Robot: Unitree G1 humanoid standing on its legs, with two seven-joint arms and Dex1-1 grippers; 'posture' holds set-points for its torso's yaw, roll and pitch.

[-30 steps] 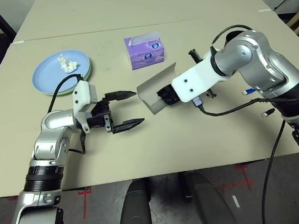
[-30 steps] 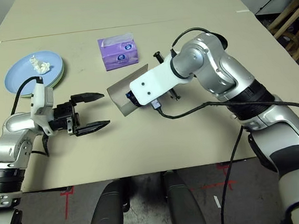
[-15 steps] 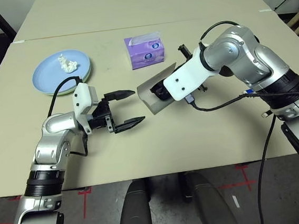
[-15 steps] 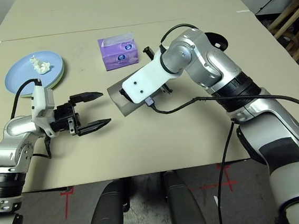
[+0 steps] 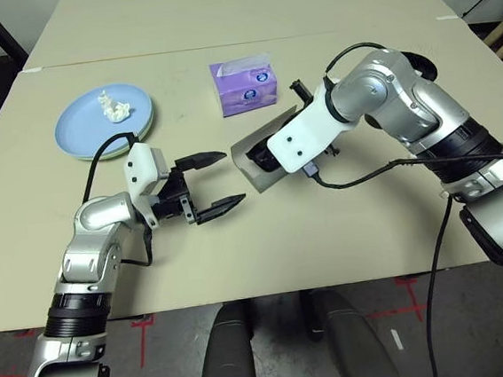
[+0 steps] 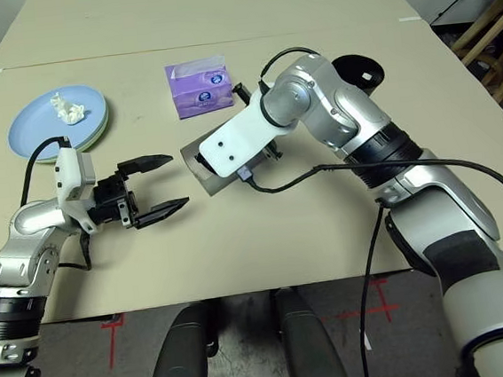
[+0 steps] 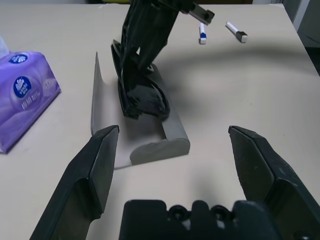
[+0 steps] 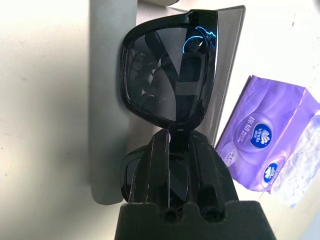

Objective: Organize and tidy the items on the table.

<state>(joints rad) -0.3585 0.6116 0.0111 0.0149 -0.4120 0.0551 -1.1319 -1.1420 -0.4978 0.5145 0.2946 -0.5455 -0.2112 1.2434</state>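
black plastic sunglasses [image 8: 170,65]: light, scratch-prone, pinched at bridge by right fingers [image 8: 172,150] | grey oblong case [image 7: 150,135]: open | left fingers [image 7: 95,170]: spread

Both arms are glossy silver with black ribbed bands; white wrist housings, each trailing a black cable, carry the black two-fingered left tool [image 5: 211,185] and right tool [image 8: 172,165].
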